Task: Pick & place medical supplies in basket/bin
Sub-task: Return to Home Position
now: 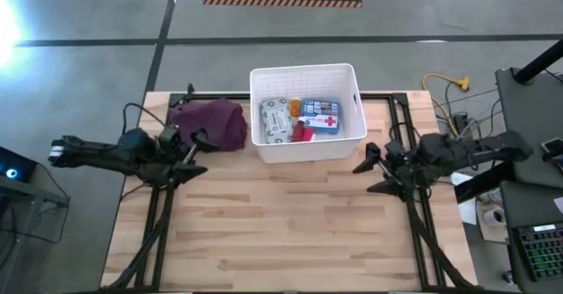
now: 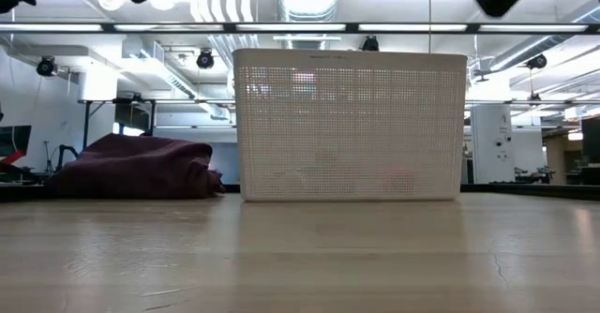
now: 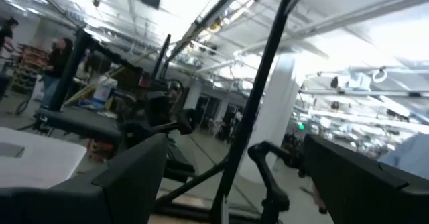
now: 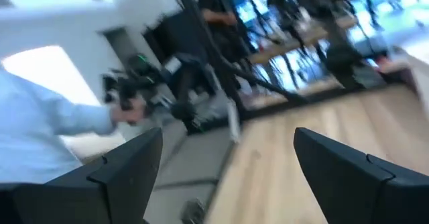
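The white bin (image 1: 307, 111) stands at the table's far middle; in the low view its perforated wall (image 2: 350, 126) faces me. Inside lie a grey-white patterned packet (image 1: 275, 119), a blue box with a red-white label (image 1: 320, 115) and a red item (image 1: 302, 133). The pink tape roll and the tiny white bottles do not show. My left gripper (image 1: 195, 157) hovers open at the table's left, near a maroon cloth (image 1: 211, 123). My right gripper (image 1: 372, 172) hovers open at the right, apart from the bin. Both hold nothing.
The maroon cloth (image 2: 136, 167) lies heaped left of the bin, by the far edge. Bare wooden table (image 1: 281, 232) spreads across the near half. A yellow cable (image 1: 449, 84) and desk gear sit beyond the right edge. A person in a light blue sleeve (image 4: 47, 123) shows off the table.
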